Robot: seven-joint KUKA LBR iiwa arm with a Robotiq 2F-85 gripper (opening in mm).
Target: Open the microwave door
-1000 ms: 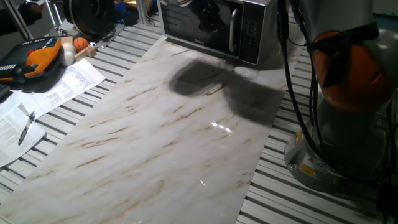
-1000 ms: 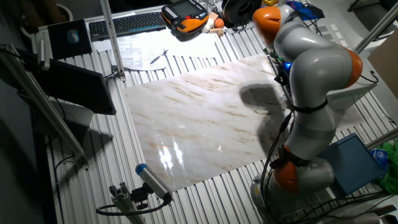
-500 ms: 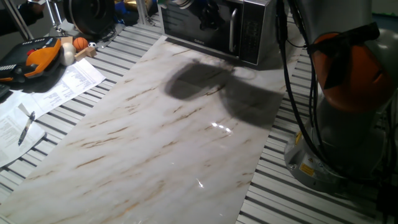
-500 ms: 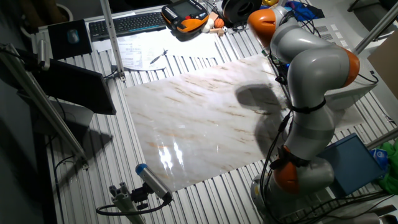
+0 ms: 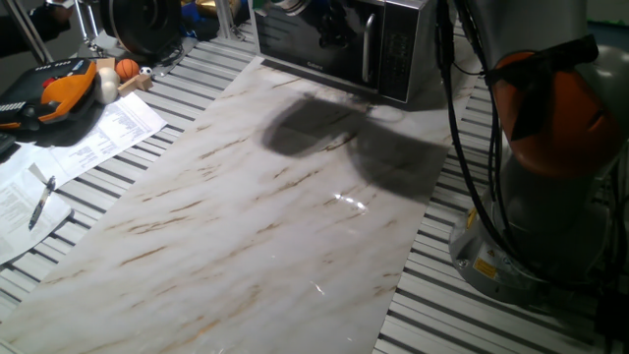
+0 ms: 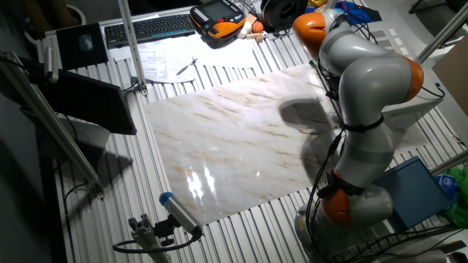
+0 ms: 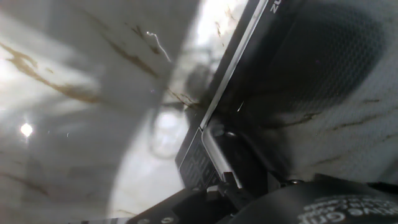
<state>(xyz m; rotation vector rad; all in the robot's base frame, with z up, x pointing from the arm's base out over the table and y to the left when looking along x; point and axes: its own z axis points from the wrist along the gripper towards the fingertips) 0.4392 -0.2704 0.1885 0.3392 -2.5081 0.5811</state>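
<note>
The silver microwave stands at the far edge of the marble board. The microwave door, dark glass with a vertical silver bar handle, looks shut against the box. The dark keypad strip is to the right of the handle. My gripper hangs close in front of the door glass, left of the handle. In the hand view the door glass, the handle and the keypad are to the right of the marble, with the gripper dark at the bottom edge. Its jaws are not visible. In the other fixed view my arm hides the microwave.
The marble board covers the slatted table. Papers and a pen, an orange pendant and an orange ball lie at the left. My arm's base stands at the right. A keyboard is at the far side.
The arm's shadow on the marble has slid slightly left, and the upper arm has swayed a little. The door looks the same.
</note>
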